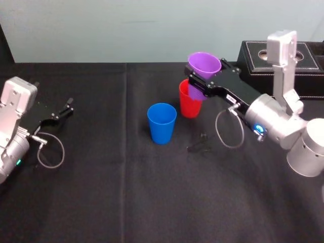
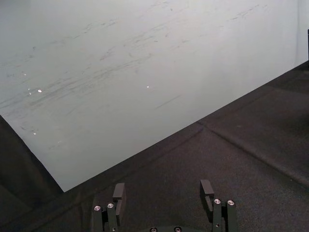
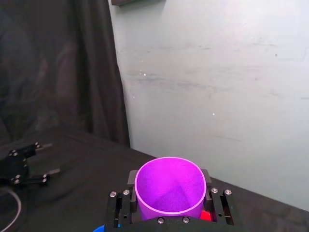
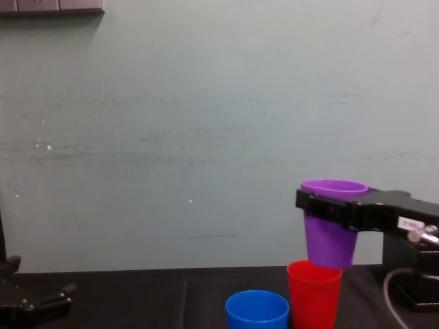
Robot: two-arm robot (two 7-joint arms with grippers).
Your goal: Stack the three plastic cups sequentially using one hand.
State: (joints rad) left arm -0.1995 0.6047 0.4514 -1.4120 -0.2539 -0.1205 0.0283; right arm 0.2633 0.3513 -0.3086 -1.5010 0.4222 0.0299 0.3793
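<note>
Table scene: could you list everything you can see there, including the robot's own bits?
purple cup: one, purple, held over the red cup's mouth
red cup: one, red, upright mid-table
blue cup: one, blue, upright, left of the red
box: one, dark, far right
small object: one, black, near the red cup; unidentifiable
tablecloth: one, black, covering the table
right hand: one, black, closed on the purple cup
left hand: one, black, open, table's left
</note>
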